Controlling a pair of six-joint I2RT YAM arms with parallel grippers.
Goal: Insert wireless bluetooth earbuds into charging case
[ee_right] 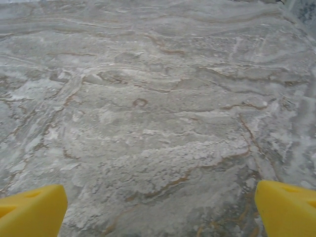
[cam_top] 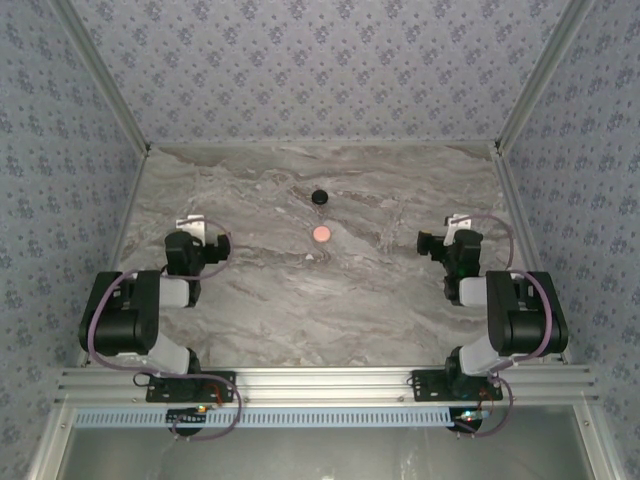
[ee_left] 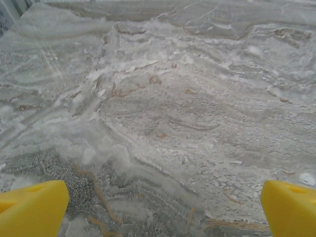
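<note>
A salmon-pink round disc (cam_top: 321, 233) lies at the middle of the marble table, with a black round puck (cam_top: 320, 196) a little behind it. Which of them is the charging case I cannot tell. A tiny dark speck (cam_top: 314, 256) just in front of the pink disc may be one of the earbuds; it is too small to be sure. My left gripper (cam_top: 200, 232) (ee_left: 163, 205) hovers open at the left, well away from the discs. My right gripper (cam_top: 445, 234) (ee_right: 158, 205) hovers open at the right, equally far off. Bare marble lies between the yellow fingertips (ee_left: 34, 207) (ee_right: 286, 207) of each.
Patterned walls (cam_top: 320, 70) close the table in at the back and both sides. An aluminium rail (cam_top: 320, 380) carrying both arm bases runs along the near edge. Bare marble (cam_top: 320, 300) stretches between the arms and the discs.
</note>
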